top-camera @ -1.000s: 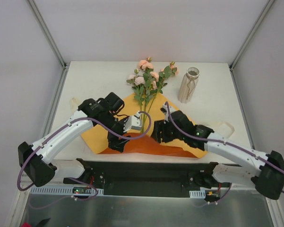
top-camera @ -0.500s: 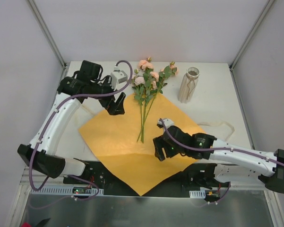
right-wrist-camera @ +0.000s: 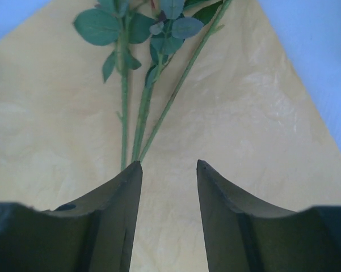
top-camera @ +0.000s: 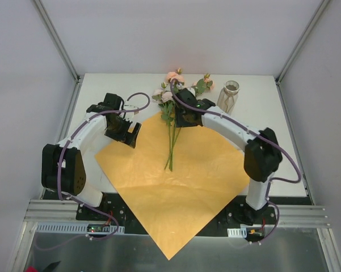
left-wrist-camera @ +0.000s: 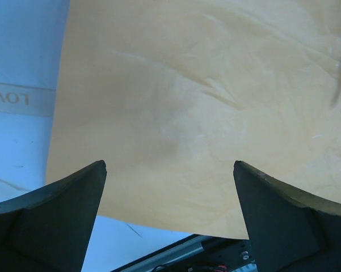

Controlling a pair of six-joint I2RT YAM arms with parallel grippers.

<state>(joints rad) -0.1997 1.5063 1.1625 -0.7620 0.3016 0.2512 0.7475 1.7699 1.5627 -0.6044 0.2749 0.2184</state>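
I see the orange paper spread mid-table, the flower bunch lying across its far corner, my right gripper above the stems with fingers slightly apart, and my left gripper, fingers wide apart, over the paper's left corner.

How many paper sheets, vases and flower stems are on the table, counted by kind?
Orange paper sheet: 1
Vase: 1
Flower stems: 3
Total: 5
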